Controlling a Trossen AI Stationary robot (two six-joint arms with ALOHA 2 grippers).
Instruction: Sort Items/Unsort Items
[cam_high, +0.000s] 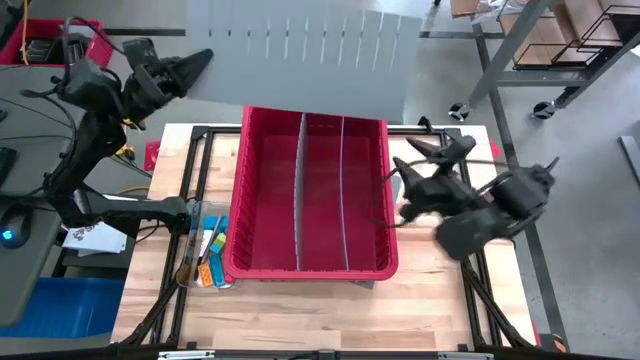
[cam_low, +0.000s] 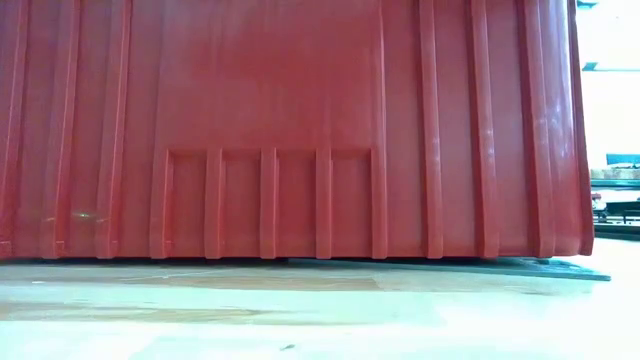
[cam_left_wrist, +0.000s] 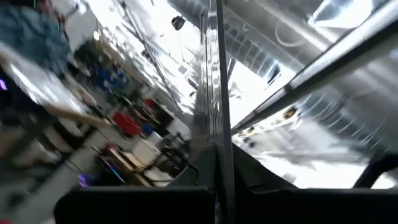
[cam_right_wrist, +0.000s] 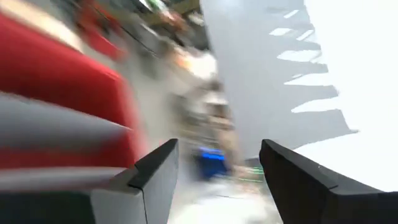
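Observation:
The items, orange, blue and yellow pieces (cam_high: 207, 255), lie in a clear tray against the left wall of the red bin (cam_high: 310, 195). The bin's three compartments show nothing inside. My left gripper (cam_high: 198, 62) is raised beyond the table's far left corner, shut. In the left wrist view a thin bright line (cam_left_wrist: 212, 93) rises from the meeting fingertips; it is the edge of the grey slotted panel I hold. My right gripper (cam_high: 437, 150) hovers right of the bin's far right corner, open and with nothing between its fingers (cam_right_wrist: 155, 180).
The bin's near wall (cam_low: 300, 130) fills the low view. A grey slotted panel (cam_high: 300, 50) is held up in my left gripper. A black frame (cam_high: 200, 135) borders the wooden top. A red crate (cam_high: 40, 40) sits far left, with bare wood (cam_high: 320, 310) in front of the bin.

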